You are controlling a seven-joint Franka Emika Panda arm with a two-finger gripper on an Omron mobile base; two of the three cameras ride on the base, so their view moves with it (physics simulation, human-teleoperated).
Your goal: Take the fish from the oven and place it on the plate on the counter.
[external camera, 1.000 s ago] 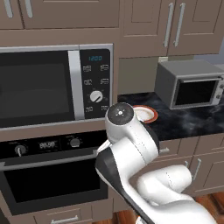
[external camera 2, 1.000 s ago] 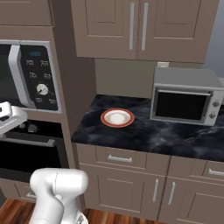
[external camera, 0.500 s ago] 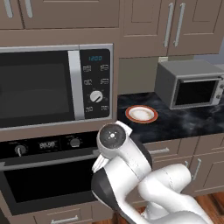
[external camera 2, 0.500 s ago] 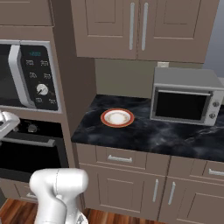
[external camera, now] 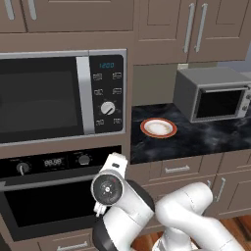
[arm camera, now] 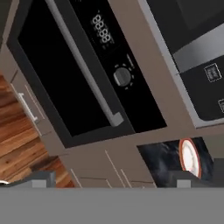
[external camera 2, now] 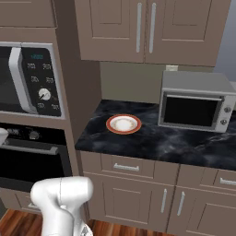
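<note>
Oven [external camera: 54, 201] door is seen shut, its long silver handle [arm camera: 83, 70] running across the dark glass in the hand view, so the fish cannot be seen and is judged to be inside, behind the glass. Opening the oven is the step in hand, judged from the arm held low in front of it. The pincer is spread wide and nothing is gripped. On the right, the plate [external camera: 158, 127] is seen bare on the black marbled desk [external camera 2: 184, 143], left of the small grey toaster oven [external camera 2: 196, 106]. Above the oven, the microwave [external camera: 59, 95] is left alone. For the next move, the handle would have to be reached and clasped, then pulled down and outward.
</note>
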